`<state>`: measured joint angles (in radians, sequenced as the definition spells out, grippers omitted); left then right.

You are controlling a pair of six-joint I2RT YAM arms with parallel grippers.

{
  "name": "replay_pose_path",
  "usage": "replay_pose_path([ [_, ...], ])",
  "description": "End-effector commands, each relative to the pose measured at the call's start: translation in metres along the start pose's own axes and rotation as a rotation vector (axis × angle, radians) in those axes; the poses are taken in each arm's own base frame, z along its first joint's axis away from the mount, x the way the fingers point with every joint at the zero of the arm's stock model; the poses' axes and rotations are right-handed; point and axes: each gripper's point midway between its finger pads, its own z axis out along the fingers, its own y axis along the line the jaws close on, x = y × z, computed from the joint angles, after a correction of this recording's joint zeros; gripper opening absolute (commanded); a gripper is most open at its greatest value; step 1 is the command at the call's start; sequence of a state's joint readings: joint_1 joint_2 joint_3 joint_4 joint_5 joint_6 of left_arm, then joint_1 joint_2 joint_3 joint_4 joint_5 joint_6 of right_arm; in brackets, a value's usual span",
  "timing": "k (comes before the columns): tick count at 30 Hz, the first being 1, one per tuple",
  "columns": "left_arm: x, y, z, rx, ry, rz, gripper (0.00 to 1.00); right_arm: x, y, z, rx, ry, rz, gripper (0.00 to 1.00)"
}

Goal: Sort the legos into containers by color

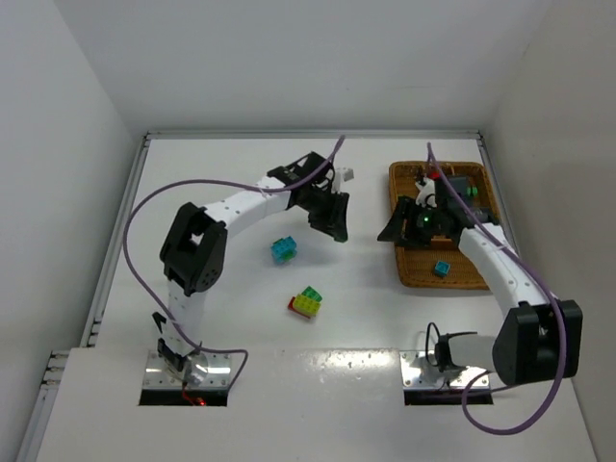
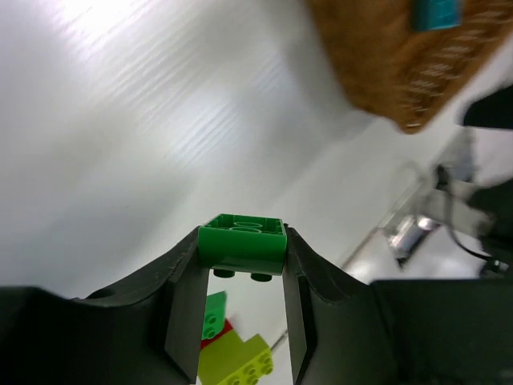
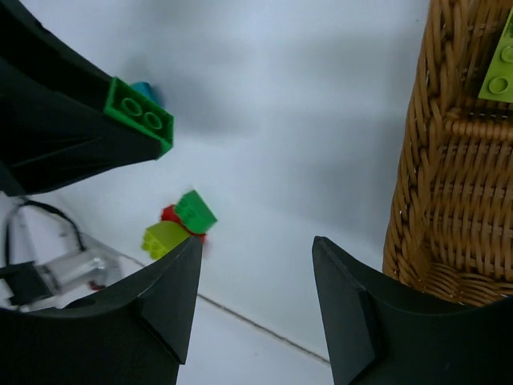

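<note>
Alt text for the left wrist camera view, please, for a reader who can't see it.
The left gripper clamps a green brick above a white table. Lower in the frame, a small cluster of green, red and yellow-green bricks lies on the table. At top right is a blurred corner of the wicker tray, with a cyan brick inside.

White table [image 1: 366, 308]; plain white walls [image 1: 289, 58] around.

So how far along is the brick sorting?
Done: the tray holds a few bricks, including a cyan brick and a yellow-green brick. In hand: the left gripper is shut on a green brick; the right gripper is open and empty beside the tray. Left: a stack of cyan and green bricks and a mixed stack on the table.
</note>
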<state>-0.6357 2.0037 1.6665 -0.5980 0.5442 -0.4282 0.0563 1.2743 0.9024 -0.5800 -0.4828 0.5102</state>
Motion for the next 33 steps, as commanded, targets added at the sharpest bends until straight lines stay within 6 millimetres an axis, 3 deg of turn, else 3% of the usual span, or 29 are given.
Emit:
replay_pose_path([
  [1,0.034,0.029,0.014,-0.257,0.083,-0.037,0.00,-0.011,0.007,0.002,0.107,-0.050,-0.141,0.59],
  [7,0.046,0.067,0.028,-0.561,0.151,-0.006,0.02,-0.009,-0.006,0.008,0.227,-0.071,-0.136,0.61],
  [9,0.051,0.071,0.033,-0.591,0.167,0.004,0.21,-0.016,-0.008,0.001,0.254,-0.126,-0.123,0.61],
  [12,0.048,0.069,0.033,-0.588,0.156,-0.003,0.70,-0.020,-0.009,-0.003,0.272,-0.156,-0.115,0.61],
  [15,0.025,0.052,0.023,-0.557,0.083,0.015,0.87,-0.019,-0.009,-0.005,0.270,-0.160,-0.116,0.61],
  [17,0.013,0.041,0.015,-0.540,0.044,0.025,0.89,-0.011,-0.005,-0.002,0.243,-0.132,-0.121,0.61],
  [20,-0.015,0.025,-0.015,-0.498,-0.041,0.029,0.89,0.004,0.012,0.011,0.209,-0.098,-0.172,0.61],
  [22,-0.039,0.029,-0.054,-0.500,-0.128,-0.003,0.89,0.017,0.024,0.024,0.205,-0.064,-0.182,0.61],
  [24,-0.057,0.048,-0.092,-0.513,-0.205,-0.074,0.89,0.020,0.031,0.035,0.203,-0.069,-0.192,0.62],
  [25,-0.072,0.059,-0.129,-0.527,-0.288,-0.123,0.89,0.024,0.043,0.042,0.184,-0.073,-0.196,0.63],
  [27,-0.073,0.081,-0.159,-0.570,-0.341,-0.198,0.89,0.030,0.046,0.052,0.187,-0.069,-0.195,0.69],
  [28,-0.076,0.094,-0.193,-0.591,-0.406,-0.249,0.89,0.036,0.052,0.063,0.182,-0.061,-0.187,0.69],
  [30,-0.070,0.118,-0.214,-0.627,-0.459,-0.327,0.89,0.037,0.057,0.076,0.194,-0.071,-0.171,0.71],
  [31,-0.067,0.129,-0.225,-0.649,-0.482,-0.360,0.89,0.050,0.059,0.091,0.198,-0.037,-0.157,0.72],
  [33,-0.060,0.150,-0.254,-0.670,-0.541,-0.429,0.89,0.044,0.072,0.106,0.195,-0.067,-0.138,0.72],
])
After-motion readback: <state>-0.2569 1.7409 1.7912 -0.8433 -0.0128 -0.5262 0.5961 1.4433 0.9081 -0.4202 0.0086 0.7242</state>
